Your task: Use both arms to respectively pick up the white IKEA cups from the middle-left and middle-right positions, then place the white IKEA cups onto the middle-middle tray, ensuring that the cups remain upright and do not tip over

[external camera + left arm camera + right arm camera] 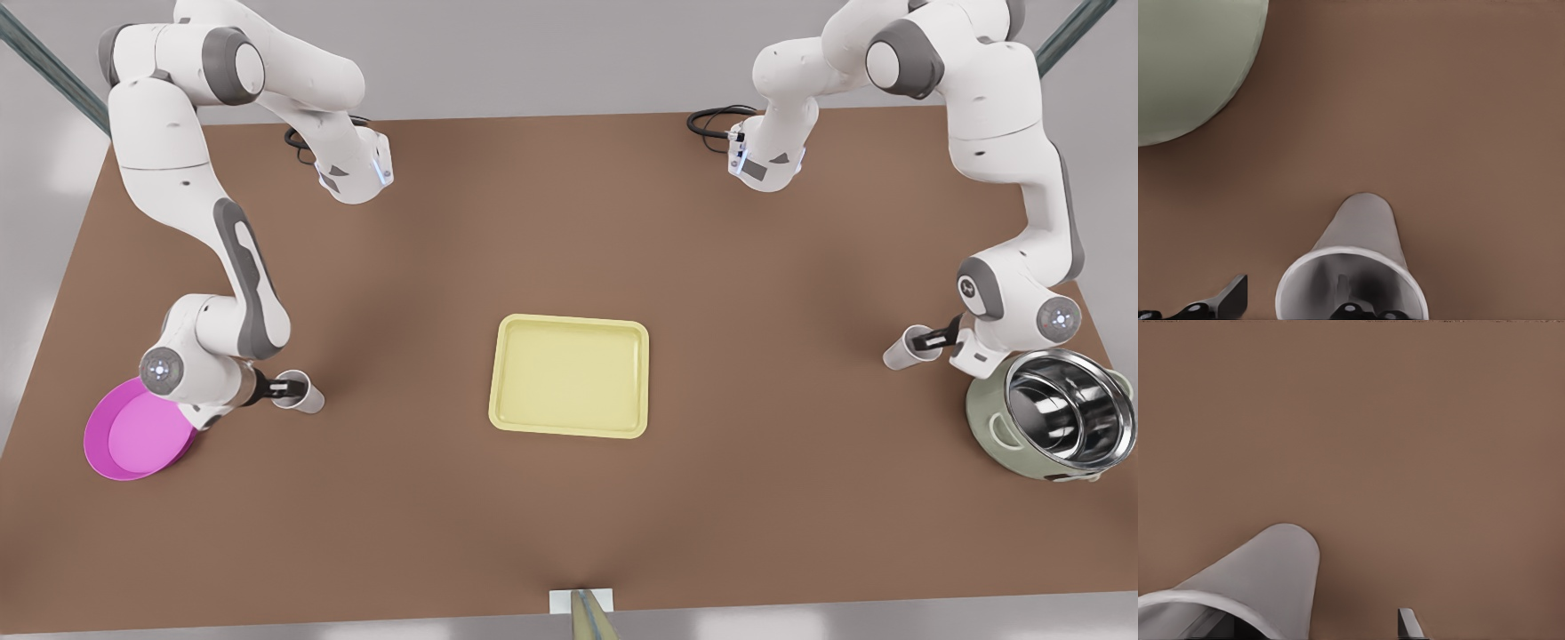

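Left pincer (933,339): on the front view's right, one finger inside and one outside the rim of a white cup (909,348), open and not yet pinching it, beside the pale green pot (987,418).
Right pincer (283,388): front view's left, likewise open astride the other white cup's rim, near the magenta dish (133,436).
Tray (569,376): pale yellow, mid-counter (569,231), open brown surface all round.
Writing: none readable.

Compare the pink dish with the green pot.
The pink dish is shallow and one colour; the green pot is deeper, with a shiny steel lining. The pot has side handles; the dish has none. The dish sits by the right pincer at the front view's left; the pot by the left pincer at its right. Both are round and rest on the brown table.
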Controlling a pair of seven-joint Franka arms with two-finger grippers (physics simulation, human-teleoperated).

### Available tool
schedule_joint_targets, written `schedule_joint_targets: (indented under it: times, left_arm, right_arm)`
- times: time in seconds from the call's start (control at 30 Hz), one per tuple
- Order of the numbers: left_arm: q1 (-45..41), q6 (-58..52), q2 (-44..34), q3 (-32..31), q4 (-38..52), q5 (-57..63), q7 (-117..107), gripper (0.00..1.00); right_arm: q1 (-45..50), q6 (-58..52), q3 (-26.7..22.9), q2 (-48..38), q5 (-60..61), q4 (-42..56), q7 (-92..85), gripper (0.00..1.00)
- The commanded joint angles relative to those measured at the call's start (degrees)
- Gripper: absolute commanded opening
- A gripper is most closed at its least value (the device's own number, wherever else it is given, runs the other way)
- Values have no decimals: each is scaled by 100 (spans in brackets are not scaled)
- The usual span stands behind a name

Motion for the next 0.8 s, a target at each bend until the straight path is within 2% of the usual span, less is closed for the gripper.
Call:
schedule_joint_targets:
  times: [0.0, 0.03, 0.17, 0.2, 0.27, 0.33, 0.43, 0.5, 0.63, 0.77]
  left_arm:
    - [-9, 174, -9, -19, 2, -42, 160, 23]
    - [-26, 174, -9, -151, 2, -103, 133, 21]
    - [-88, 183, -79, -362, 108, -227, -315, 21]
    - [-88, 183, -280, -467, 204, -227, -394, 21]
    - [-589, 157, -449, -643, 415, -235, -1184, 21]
    - [-651, -441, 96, -1513, 1619, -332, -2283, 21]
    - [-791, -687, 597, -2480, 2445, -824, -3768, 21]
    - [-1336, -679, 764, -2480, 2665, -842, -4507, 21]
    - [-2338, -617, 1107, -2542, 2832, -824, -6036, 21]
    - [-2514, -600, 1520, -2972, 3122, -807, -6705, 21]
  right_arm:
    - [1, 260, 0, -4, -3, -13, 26, 63]
    - [10, 260, 0, -4, -38, -4, 26, 47]
    - [45, 260, 0, 4, -82, 4, 18, 23]
    - [45, 251, 0, -4, -82, 4, 18, 21]
    - [54, 260, 0, -4, -82, 4, 18, 21]
    - [71, 216, 53, -39, -73, 39, 26, 21]
    - [607, 181, 79, -338, -47, 207, 26, 21]
    - [1205, 154, 71, -672, -38, 207, 35, 21]
    - [2066, 163, 79, -751, 463, 268, 53, 21]
    - [2585, 225, 79, -672, 990, 382, 334, 21]
